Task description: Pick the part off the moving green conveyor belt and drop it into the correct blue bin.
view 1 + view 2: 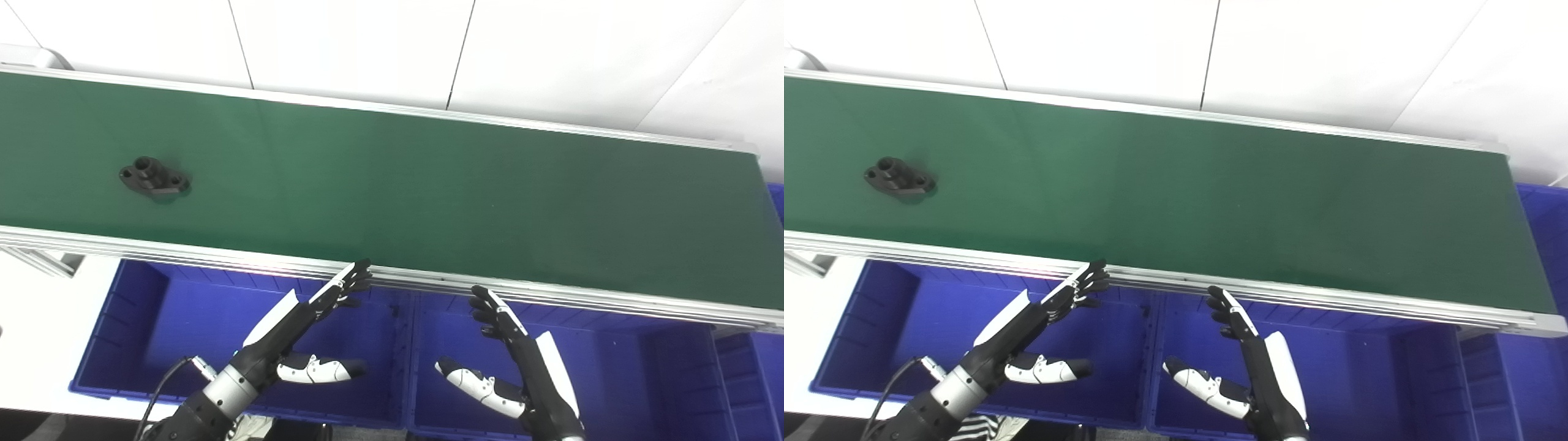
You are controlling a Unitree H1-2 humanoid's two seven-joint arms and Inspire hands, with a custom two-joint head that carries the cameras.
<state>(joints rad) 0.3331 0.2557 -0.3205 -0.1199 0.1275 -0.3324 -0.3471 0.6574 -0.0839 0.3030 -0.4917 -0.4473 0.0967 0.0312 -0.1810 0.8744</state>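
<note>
A black part (153, 177) with a flat flange and a short tube lies on the green conveyor belt (429, 196) at the far left; it also shows in the right eye view (898, 178). My left hand (306, 324) is open and empty, held over the left blue bin (141, 318), fingertips near the belt's front rail. My right hand (514, 361) is open and empty over the middle blue bin (612, 380). Both hands are far to the right of the part.
The belt's aluminium front rail (551, 294) runs just above the bins. A third blue bin (747, 380) stands at the right, another blue bin (1546, 226) past the belt's right end. White wall panels lie behind the belt.
</note>
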